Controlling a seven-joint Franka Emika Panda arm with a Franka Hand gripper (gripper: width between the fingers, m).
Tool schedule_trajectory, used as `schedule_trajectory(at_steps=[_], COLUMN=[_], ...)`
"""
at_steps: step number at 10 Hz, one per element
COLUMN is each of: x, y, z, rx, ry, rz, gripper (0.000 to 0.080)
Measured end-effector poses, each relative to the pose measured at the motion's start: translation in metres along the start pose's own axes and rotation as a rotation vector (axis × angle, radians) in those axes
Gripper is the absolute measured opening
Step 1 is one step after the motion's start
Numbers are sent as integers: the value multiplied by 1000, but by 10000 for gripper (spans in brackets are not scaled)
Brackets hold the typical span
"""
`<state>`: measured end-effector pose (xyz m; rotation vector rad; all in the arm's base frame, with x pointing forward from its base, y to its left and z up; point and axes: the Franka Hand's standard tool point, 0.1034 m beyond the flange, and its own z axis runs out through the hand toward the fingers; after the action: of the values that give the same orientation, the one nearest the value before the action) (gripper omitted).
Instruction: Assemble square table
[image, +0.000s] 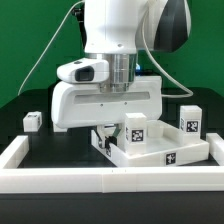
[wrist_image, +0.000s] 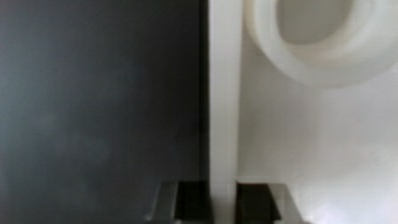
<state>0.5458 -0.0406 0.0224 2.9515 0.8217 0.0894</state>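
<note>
The square table's large white slab (image: 160, 152) lies on the dark table surface at the exterior view's right, tags on its side. My gripper (image: 104, 133) reaches down onto its near-left raised edge. In the wrist view the thin white edge wall (wrist_image: 222, 100) runs between my two dark fingers (wrist_image: 187, 202), and my gripper (wrist_image: 221, 202) is shut on it. A round corner socket (wrist_image: 313, 40) shows on the slab's face (wrist_image: 320, 140). A tagged white leg (image: 134, 128) stands at the slab just right of my gripper. Two more legs (image: 31, 120) (image: 189, 118) lie apart at the left, and another stands on the slab.
A long low white border wall (image: 100, 182) runs along the front and turns back at the exterior view's left (image: 14, 152). The arm's broad white hand body (image: 105, 100) hangs over the slab's left part and hides what lies behind it.
</note>
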Motion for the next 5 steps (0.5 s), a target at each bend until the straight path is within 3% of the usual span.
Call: schedule_trajectory(at_steps=[3, 5], x=[15, 15], y=[3, 5], z=[0, 1], rx=[-27, -28], ry=[-6, -17], rz=[-249, -383], gripper=[57, 57])
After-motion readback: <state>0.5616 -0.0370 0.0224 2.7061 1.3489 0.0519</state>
